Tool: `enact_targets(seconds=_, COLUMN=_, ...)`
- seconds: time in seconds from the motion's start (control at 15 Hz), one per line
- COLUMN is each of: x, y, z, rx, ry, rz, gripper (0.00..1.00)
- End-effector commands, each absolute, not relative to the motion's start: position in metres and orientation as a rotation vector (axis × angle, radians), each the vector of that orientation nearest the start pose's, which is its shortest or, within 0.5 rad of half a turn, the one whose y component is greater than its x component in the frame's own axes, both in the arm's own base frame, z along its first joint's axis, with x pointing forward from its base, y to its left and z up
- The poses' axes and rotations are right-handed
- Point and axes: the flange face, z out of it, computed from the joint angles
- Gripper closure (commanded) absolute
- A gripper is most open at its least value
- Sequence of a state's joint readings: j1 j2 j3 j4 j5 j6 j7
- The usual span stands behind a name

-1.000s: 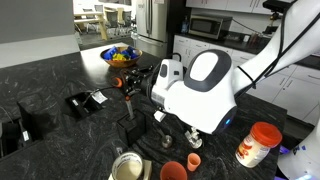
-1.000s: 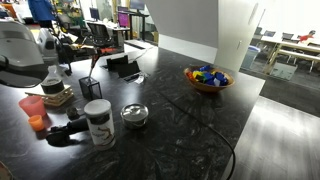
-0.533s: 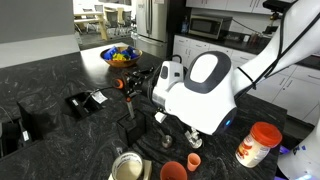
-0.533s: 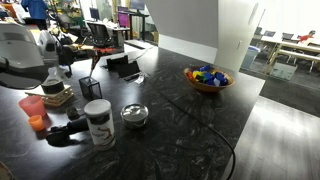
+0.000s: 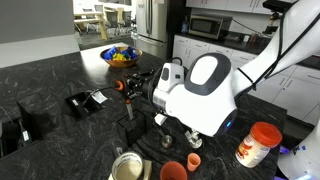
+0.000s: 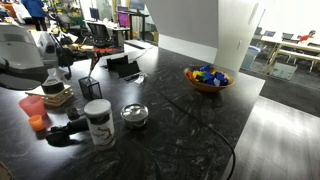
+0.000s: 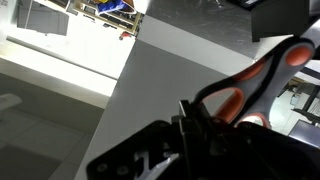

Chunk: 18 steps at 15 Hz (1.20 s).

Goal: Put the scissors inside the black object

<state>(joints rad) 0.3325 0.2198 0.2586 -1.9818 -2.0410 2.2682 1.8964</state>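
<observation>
The scissors (image 5: 120, 84) stand up tall, with their blades down at the black object (image 6: 92, 88). The claw (image 5: 138, 80) is right beside the handles, and it pinches them. If they lean, they could tip the black object or fall on the desk (image 5: 60, 70).

The white arm (image 5: 278, 45) is extended toward the black object (image 6: 92, 88) and bent into a bulky white wrist (image 5: 203, 88), which is held higher than the object. The dark gripper (image 5: 138, 80) is carried roughly level, pointed sideways rather than downward, just above and beside the black object. In the wrist view the fingers (image 7: 150, 160) are seen clamped on the orange-red handles of the scissors (image 7: 265, 75).
</observation>
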Motion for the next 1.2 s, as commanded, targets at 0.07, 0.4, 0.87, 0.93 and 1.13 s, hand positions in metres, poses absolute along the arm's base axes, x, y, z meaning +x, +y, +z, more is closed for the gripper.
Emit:
enact_targets(seconds=0.07, x=0.5322, y=0.3232, z=0.3977, rx=-2.61, ry=-0.324, rz=-2.275, gripper=0.95)
enact_targets(seconds=0.4, x=0.5317, y=0.3221, z=0.3977, rx=-2.608, ry=-0.318, rz=-2.28, gripper=0.51)
enact_targets(seconds=0.87, x=0.5313, y=0.3215, z=0.3974, rx=-2.607, ry=-0.315, rz=-2.281, gripper=0.57)
enact_targets(seconds=0.93, x=0.5312, y=0.3214, z=0.3973, rx=-2.608, ry=-0.314, rz=-2.281, gripper=0.58)
enact_targets(seconds=1.13, x=0.5299, y=0.3218, z=0.3975, rx=-2.605, ry=-0.312, rz=-2.279, gripper=0.7)
